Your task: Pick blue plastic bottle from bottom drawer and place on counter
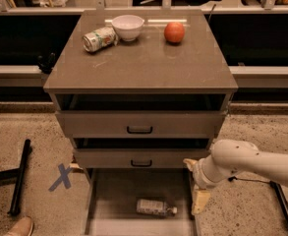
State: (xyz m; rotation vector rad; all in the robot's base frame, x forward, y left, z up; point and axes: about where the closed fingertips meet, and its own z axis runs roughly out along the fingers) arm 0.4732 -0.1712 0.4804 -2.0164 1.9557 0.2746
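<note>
The blue plastic bottle [155, 207] lies on its side on the floor of the open bottom drawer [109, 200], cap pointing right. My gripper [199, 200] hangs at the drawer's right edge, just right of the bottle and apart from it, on the end of the white arm [251, 162] that comes in from the right. The counter [138, 58] is the grey-brown top of the cabinet above.
On the counter stand a dented green-and-white can [98, 38], a white bowl [128, 27] and an orange fruit [174, 32]. Two upper drawers with black handles [139, 130] sit slightly open. A blue X [61, 177], a black bar [19, 176] and a shoe [16, 227] lie on the floor at left.
</note>
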